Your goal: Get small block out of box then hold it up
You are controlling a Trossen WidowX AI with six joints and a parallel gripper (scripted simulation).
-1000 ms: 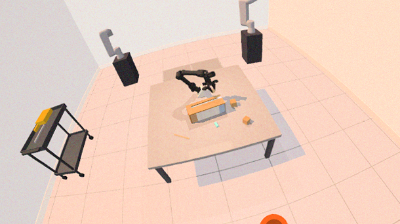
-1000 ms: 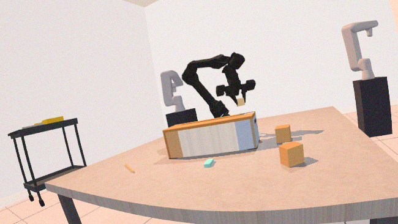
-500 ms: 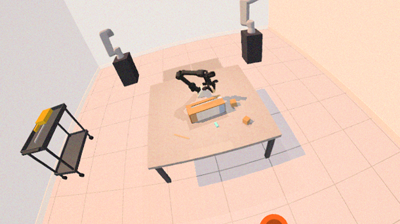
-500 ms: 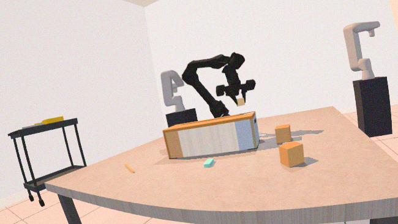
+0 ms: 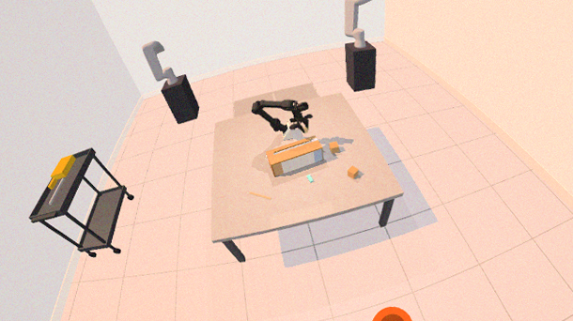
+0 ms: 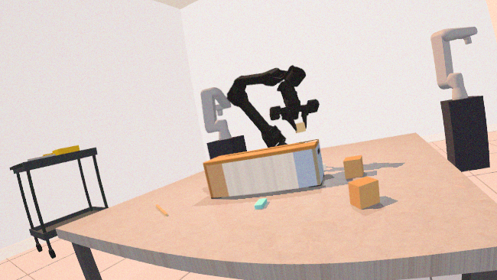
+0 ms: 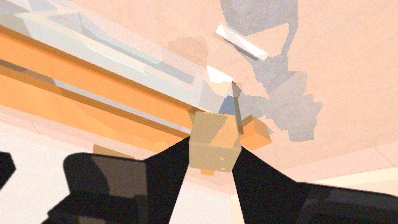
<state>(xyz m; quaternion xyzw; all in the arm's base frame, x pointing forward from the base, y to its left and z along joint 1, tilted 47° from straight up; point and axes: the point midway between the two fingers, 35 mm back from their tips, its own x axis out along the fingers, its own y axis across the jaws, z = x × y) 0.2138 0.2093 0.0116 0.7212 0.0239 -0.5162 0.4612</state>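
Observation:
My gripper (image 6: 300,126) (image 7: 211,143) (image 5: 298,125) is shut on a small tan block (image 6: 300,128) (image 7: 215,139). It holds the block in the air above the back right end of the box (image 5: 293,153) (image 6: 264,174) (image 7: 100,85). The box is long, with an orange top and left end and a clear front, and stands on the table (image 5: 242,212) (image 6: 306,237). In the wrist view the block sits between the two dark fingers, with the box's top below and to the left. The shelf inside the box is mostly hidden.
Two orange cubes (image 6: 353,167) (image 6: 364,192) (image 5: 334,147) (image 5: 353,172) stand right of the box. A teal piece (image 6: 261,203) (image 5: 310,178) and an orange stick (image 6: 162,210) (image 5: 260,195) lie in front of it. A cart (image 5: 74,193) (image 6: 53,157) stands to the left of the table.

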